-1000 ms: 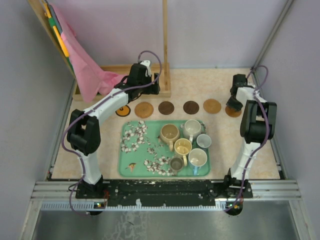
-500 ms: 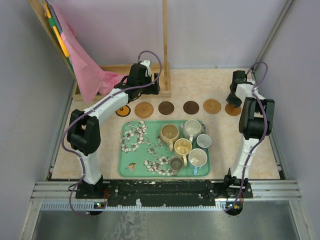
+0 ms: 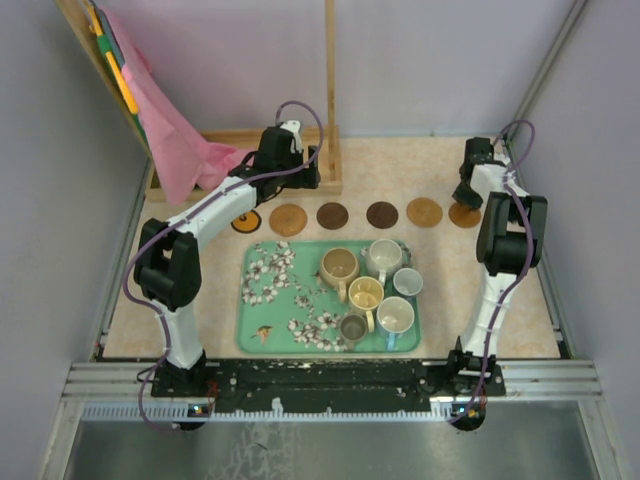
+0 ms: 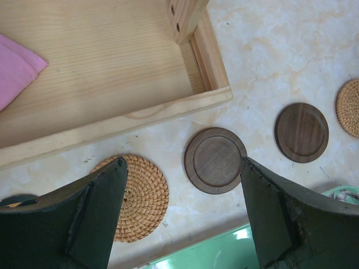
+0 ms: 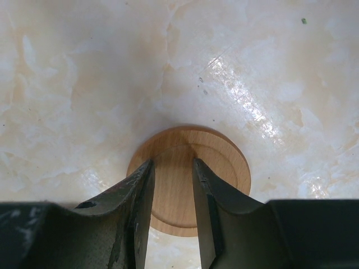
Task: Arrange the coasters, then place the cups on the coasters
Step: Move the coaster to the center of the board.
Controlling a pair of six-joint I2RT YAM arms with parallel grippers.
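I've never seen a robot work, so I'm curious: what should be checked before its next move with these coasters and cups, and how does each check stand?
1. The coasters are in a spaced row beyond the green tray: ok, though the leftmost is partly hidden.
2. The light wood coaster lies flat: ok.
3. The right gripper is clear of that coaster: cannot tell. Its jaws are narrowly apart directly over it.
4. The left gripper is empty: ok, jaws wide, nothing between them.
5. The cups are upright on the tray: ok.
6. The cups are on coasters: not ok, none placed.
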